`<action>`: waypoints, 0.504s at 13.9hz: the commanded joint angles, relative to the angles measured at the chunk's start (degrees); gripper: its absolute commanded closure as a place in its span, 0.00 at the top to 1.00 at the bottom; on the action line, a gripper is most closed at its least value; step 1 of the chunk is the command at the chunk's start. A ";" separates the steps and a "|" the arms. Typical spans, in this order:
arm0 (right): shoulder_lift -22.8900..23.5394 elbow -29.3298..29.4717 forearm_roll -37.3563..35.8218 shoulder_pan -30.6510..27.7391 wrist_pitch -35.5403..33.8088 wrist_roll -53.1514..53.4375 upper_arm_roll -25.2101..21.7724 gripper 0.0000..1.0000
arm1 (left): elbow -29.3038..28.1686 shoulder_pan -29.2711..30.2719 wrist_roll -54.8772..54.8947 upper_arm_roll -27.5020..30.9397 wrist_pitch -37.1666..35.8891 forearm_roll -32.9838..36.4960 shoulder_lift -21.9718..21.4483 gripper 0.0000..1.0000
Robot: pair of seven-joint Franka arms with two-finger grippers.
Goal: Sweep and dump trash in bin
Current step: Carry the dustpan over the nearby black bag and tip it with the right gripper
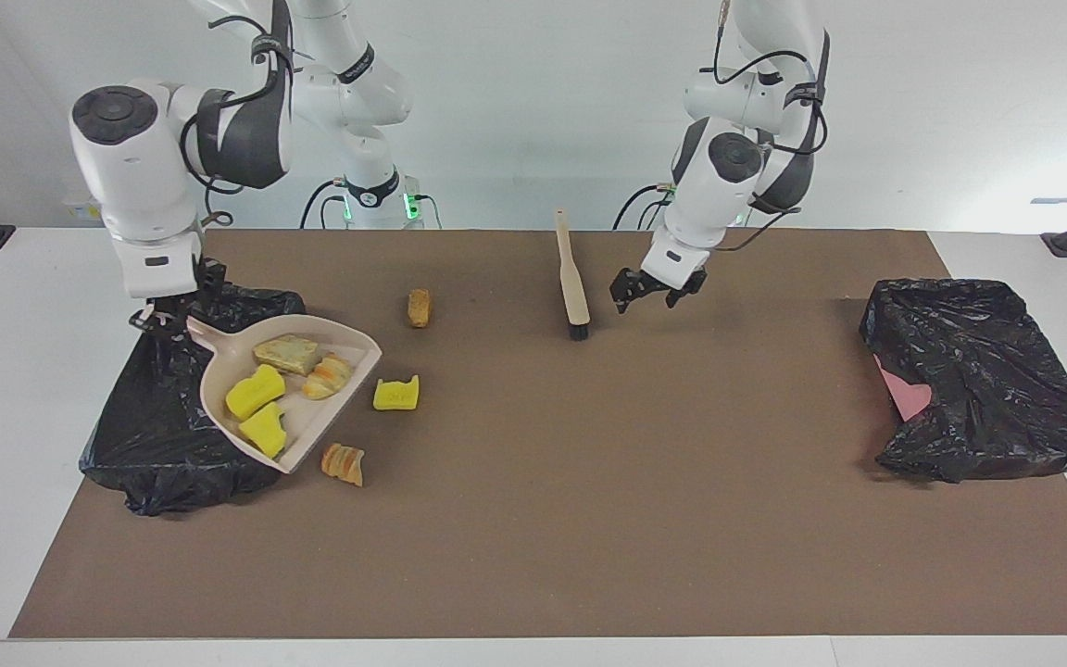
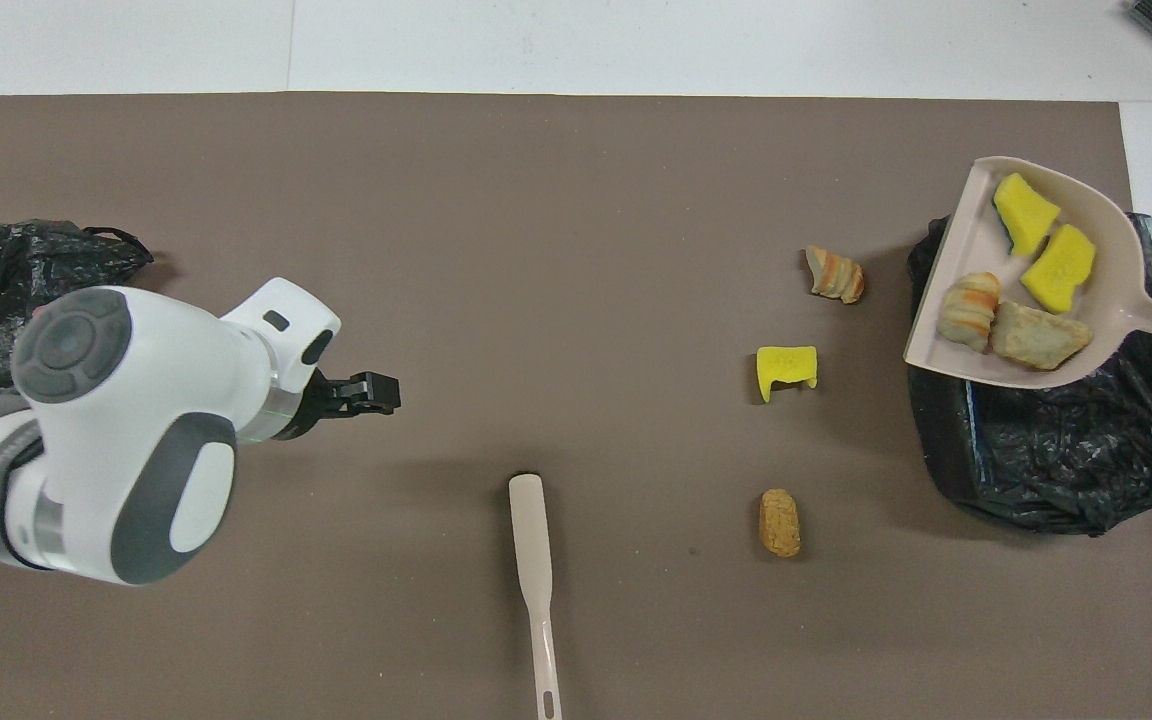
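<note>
My right gripper [image 1: 168,320] is shut on the handle of the beige dustpan [image 1: 311,421], holding it over the black-bagged bin [image 1: 163,435] at the right arm's end. In the pan [image 2: 966,250] lie two yellow sponge pieces [image 1: 256,391], a tan chunk [image 1: 286,353] and a bread lump [image 1: 327,377]. On the mat lie more trash: a yellow sponge [image 1: 395,394], a bread lump [image 1: 343,463] and an orange-brown lump [image 1: 419,307]. My left gripper [image 1: 649,295] hangs open and empty beside the brush [image 1: 573,287], which lies flat on the mat.
A second black-bagged bin [image 1: 987,380] sits at the left arm's end of the table, with a pink patch showing at its edge. A brown mat [image 1: 589,519] covers most of the white table.
</note>
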 commanded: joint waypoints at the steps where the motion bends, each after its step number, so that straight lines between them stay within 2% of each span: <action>1: -1.61 -1.61 -3.82 -3.14 1.76 -4.01 0.75 0.00 | 10.35 5.62 7.53 -0.63 -9.63 1.67 3.38 1.00; 3: -2.31 -3.01 -9.45 -4.46 3.86 -5.76 0.75 0.00 | 13.70 8.18 11.75 -0.63 -12.63 3.68 3.74 1.00; 5: -3.28 -5.30 -11.57 -6.39 7.99 -10.23 0.75 0.00 | 16.43 10.47 15.10 -0.54 -15.52 6.06 3.57 1.00; 7: -3.72 -7.75 -17.18 -7.27 10.54 -11.40 0.75 0.00 | 20.38 13.45 19.92 -0.63 -21.05 7.82 3.57 1.00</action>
